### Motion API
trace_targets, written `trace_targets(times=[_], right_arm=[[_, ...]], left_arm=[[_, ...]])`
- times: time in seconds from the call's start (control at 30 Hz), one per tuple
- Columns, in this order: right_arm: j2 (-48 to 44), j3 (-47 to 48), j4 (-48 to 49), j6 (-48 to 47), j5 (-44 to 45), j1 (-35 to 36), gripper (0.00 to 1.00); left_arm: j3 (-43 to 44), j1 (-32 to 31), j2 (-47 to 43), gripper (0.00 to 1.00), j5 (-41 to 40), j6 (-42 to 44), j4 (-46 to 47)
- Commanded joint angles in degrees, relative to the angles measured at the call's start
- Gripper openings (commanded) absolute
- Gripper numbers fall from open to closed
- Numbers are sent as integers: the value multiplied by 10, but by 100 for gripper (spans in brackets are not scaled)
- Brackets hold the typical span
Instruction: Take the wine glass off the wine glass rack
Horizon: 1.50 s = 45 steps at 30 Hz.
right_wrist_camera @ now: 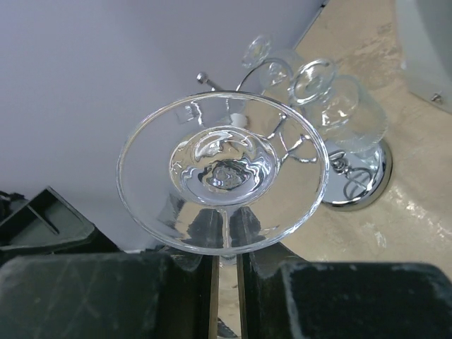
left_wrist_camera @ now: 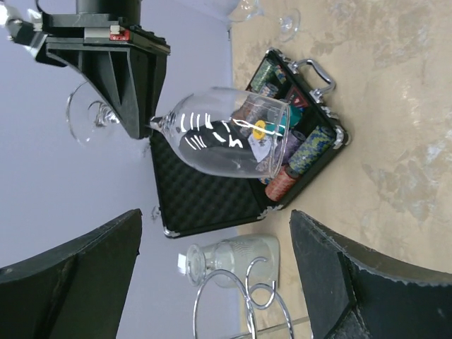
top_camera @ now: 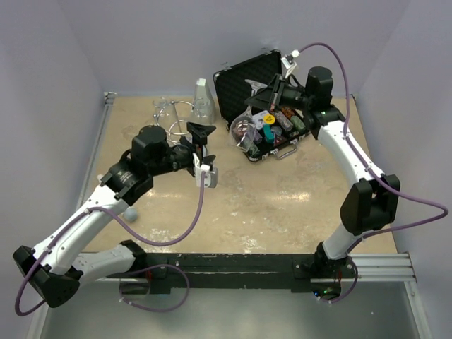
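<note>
The wine glass (left_wrist_camera: 226, 138) hung upside down, stem pinched in the right jaws, bowl facing down, the left jaws empty, wide-spread.

White arms (top_camera: 78, 226), black grippers (left_wrist_camera: 215, 233), purple cables (top_camera: 201, 201)

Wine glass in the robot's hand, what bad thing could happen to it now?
The right gripper pinches only the thin stem, and the wine glass hangs upside down, so it might slip and drop onto the open case beneath. The open left gripper sits close to the wine glass rack; a bump could shake it.
</note>
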Motion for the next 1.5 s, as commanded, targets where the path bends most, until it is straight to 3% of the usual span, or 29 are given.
trace_targets(times=[0.0,0.13,0.2,0.3,0.43,0.57,0.77,1.17,1.47], right_arm=[[8,0,81,83,-46,-21,0],[15,-3,112,60,-52,-19,0],[15,-6,112,28,-55,-20,0],[14,-19,101,8,-63,-21,0],[9,-31,81,-59,-66,-17,0],[-4,-14,2,-188,-14,-3,0],[-33,-21,-21,-234,31,27,0],[-64,-33,-31,-264,51,68,0],[-60,-24,-32,-272,58,77,0]], left_arm=[[-58,-8,-22,90,-14,37,122],[-123,-12,-24,90,-64,-6,299],[-90,-12,4,88,-116,-74,360],[36,4,77,85,-169,-193,308],[136,49,134,80,-93,-301,242],[164,51,156,75,-26,-293,222],[225,50,199,65,95,-256,105],[201,33,210,54,70,-178,126],[195,34,223,46,67,-187,134]])
